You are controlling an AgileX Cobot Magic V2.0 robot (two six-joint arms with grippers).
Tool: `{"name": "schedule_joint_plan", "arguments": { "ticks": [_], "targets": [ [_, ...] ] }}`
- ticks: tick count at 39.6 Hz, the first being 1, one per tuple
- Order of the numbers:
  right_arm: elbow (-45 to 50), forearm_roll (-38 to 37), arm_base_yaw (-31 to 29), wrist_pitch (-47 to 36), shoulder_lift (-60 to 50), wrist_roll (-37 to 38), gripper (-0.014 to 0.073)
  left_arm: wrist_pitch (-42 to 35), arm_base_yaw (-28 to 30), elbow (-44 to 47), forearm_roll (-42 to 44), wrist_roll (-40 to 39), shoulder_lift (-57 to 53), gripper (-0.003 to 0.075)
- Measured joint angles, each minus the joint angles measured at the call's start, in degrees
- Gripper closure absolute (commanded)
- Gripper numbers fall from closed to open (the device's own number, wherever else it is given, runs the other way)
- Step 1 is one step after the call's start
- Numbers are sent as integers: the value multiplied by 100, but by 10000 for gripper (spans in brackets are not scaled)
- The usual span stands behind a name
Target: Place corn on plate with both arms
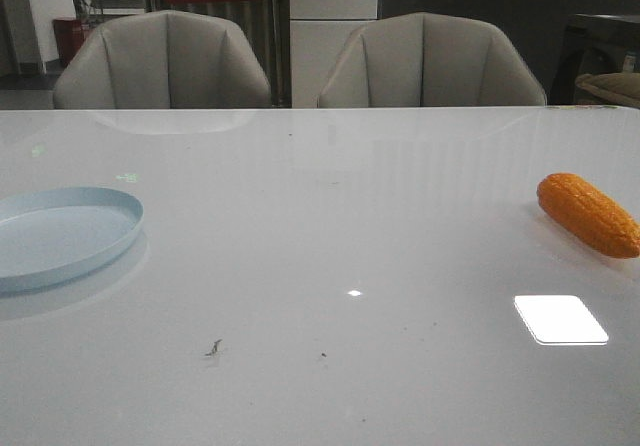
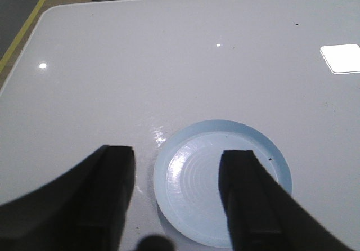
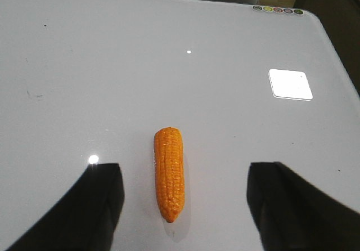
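The orange-yellow corn (image 1: 588, 214) lies on the white table at the far right. In the right wrist view the corn (image 3: 169, 173) rests on the table below and between the wide-spread fingers of my right gripper (image 3: 185, 175), which is open and holds nothing. The pale-blue plate (image 1: 40, 266) sits empty at the left edge of the table. My left gripper (image 2: 177, 161) hangs open above the plate (image 2: 169, 172), one finger over its inside and the other beside its rim. Neither arm shows in the front view.
Two grey chairs (image 1: 165, 61) (image 1: 430, 61) stand behind the table's far edge. A bright ceiling-light reflection (image 1: 560, 319) lies on the table near the front right. Small dark specks (image 1: 213, 347) mark the surface near the front.
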Motion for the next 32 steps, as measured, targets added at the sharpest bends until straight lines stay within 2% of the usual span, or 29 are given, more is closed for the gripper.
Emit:
{"name": "schedule_joint_plan", "arguments": {
  "ticks": [5,10,17,32],
  "targets": [
    [0,0,0,37,0,10,-31,311,11,-13,-139,-31,165,231],
    [0,0,0,45,0,10,-31,886,237,-294,-193,-515,633,231],
    [0,0,0,45,0,10,-31,1099,568,-1050,-193,-672,1521,231],
    [0,0,0,49,0,10,-31,2289,590,-2847,-91,-672,4054,231]
  ]
}}
